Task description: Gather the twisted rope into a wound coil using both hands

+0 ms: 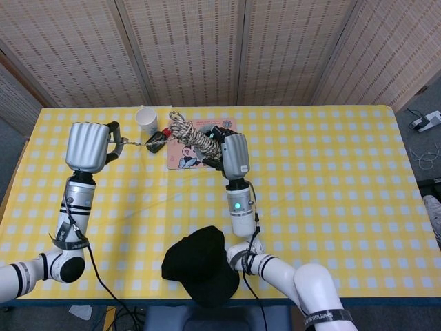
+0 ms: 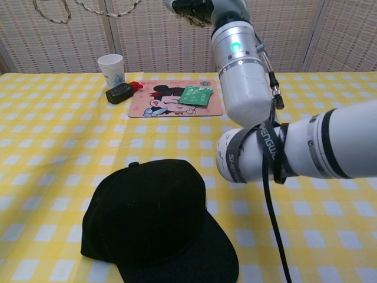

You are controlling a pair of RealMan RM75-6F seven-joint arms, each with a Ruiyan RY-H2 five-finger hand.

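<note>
Right hand [image 1: 231, 153] is gripping the mostly wound rope coil [image 1: 195, 137]; left hand [image 1: 90, 146] is pinching the slack tail [image 1: 138, 143] left to wrap.

**What you cannot see right now**

In your chest view the left hand is out past the top edge; a loose loop of the rope [image 2: 88, 7] hangs into the picture above the paper cup [image 2: 111, 66]. The right hand [image 2: 194, 9] is cut by that same top edge, so only a bit of the wound coil it carries shows there.

In your head view the back of the left hand [image 1: 88, 146] faces the camera and hides how its fingers close on the rope end. The black cap's brim in the chest view runs off the bottom edge. The small dark item [image 1: 156, 141] beside the cup is too small to identify.
</note>
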